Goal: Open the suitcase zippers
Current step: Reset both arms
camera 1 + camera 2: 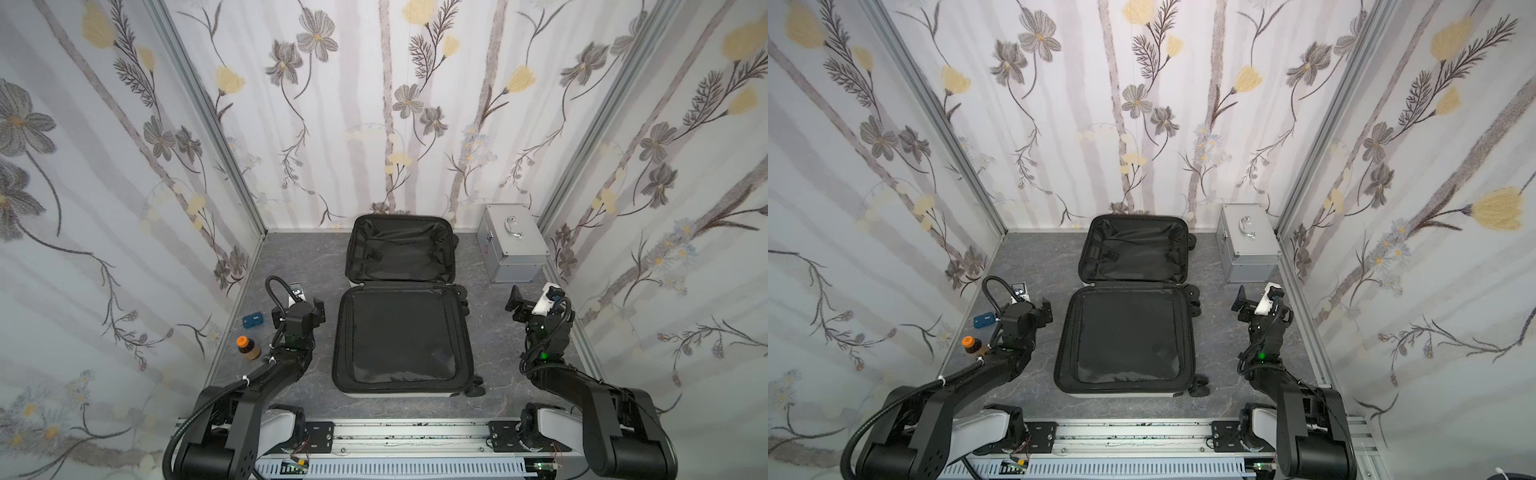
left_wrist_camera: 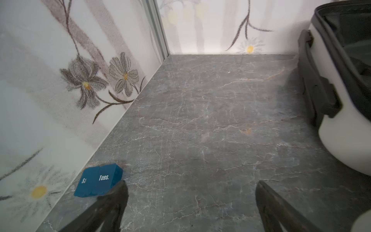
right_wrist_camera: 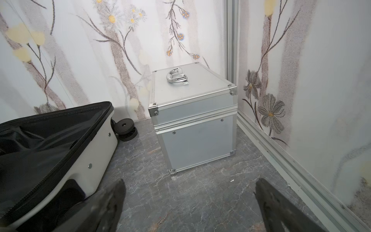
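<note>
The suitcase point(image 1: 401, 328) lies in the middle of the grey surface point(image 1: 299, 257), spread flat in 2 halves with the black lining facing up. 1 half is near the robot and the other is toward the back wall. The zippers point(image 1: 466, 336) run as a dark band round each rim and look parted all the way, so the task seems done.

The left pincer point(image 1: 319, 311) hangs wide and empty just beside the near half's left edge. The right pincer point(image 1: 515, 305) is also wide and empty, well apart from the case on its wheel side.

The white shell looks stiff, smooth and likely slippery, so a squeeze on it would probably skate off. With nothing inside, the case is probably light and may slide or roll on its wheels if tugged. The zipper tape is soft fabric. A pull tab would be the best place to take hold, pinched flat between the pads, but no pull is clear enough to locate in these views.

A silver box point(image 1: 513, 241) stands in the far right corner.
</note>
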`<state>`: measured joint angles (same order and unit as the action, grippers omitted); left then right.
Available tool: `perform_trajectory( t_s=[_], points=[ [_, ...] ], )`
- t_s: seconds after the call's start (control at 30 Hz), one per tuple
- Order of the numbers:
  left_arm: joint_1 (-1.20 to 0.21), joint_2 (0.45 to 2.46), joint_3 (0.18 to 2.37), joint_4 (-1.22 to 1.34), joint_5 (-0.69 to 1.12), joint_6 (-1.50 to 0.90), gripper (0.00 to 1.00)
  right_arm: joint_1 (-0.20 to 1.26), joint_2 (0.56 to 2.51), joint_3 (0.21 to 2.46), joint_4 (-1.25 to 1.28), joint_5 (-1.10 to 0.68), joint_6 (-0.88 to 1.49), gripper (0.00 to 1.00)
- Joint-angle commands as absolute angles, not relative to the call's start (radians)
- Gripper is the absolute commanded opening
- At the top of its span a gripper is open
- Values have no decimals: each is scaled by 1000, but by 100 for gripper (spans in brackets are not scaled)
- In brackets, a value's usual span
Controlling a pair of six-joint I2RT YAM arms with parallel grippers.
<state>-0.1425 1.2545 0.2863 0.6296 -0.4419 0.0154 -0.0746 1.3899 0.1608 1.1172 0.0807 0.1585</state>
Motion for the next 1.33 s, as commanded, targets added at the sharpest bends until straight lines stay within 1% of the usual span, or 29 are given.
perform_trajectory(
  t_s=[0.0,0.03,0.07,0.1,0.13,0.17,0.23,0.27,0.3,0.33,0.37,0.4,0.47,0.5,0.53,1.3],
  points=[
    [-122,1362,257,971,-395,-4,100,-77,1453,131,1369,46,129,100],
    [-111,1405,256,1044,-356,12,100,-77,1475,114,1411,41,128,100],
    [-105,1451,269,1038,-350,-3,100,-77,1507,95,1502,49,130,100],
    [-102,1504,267,1101,-338,3,100,-78,1520,85,1532,38,131,100],
    [-100,1594,256,1222,-312,26,100,-78,1501,89,1490,33,125,100],
    [-118,1632,256,1287,-344,46,100,-78,1488,100,1451,33,126,100],
    [-105,1568,291,1103,-316,11,100,-78,1502,133,1413,13,122,100],
    [-95,1599,313,1116,-342,6,100,-78,1515,158,1383,-7,115,100],
    [-90,1576,344,1011,-327,-13,100,-77,1510,183,1325,-33,100,100],
    [-64,1568,374,943,-272,-27,100,-76,1504,210,1261,-63,86,100],
    [-35,1578,367,973,-241,-45,100,-70,1499,215,1247,-59,80,100],
    [-31,1561,372,930,-236,-54,100,-69,1500,213,1255,-59,79,100],
    [-34,1572,370,958,-243,-47,100,-69,1510,203,1290,-60,75,100],
    [-34,1563,373,931,-241,-51,100,-69,1514,200,1302,-60,77,100],
    [-34,1573,368,962,-245,-45,100,-69,1514,200,1301,-59,76,100],
    [-35,1571,373,944,-229,-39,100,-69,1514,203,1298,-60,77,100]
  ],
)
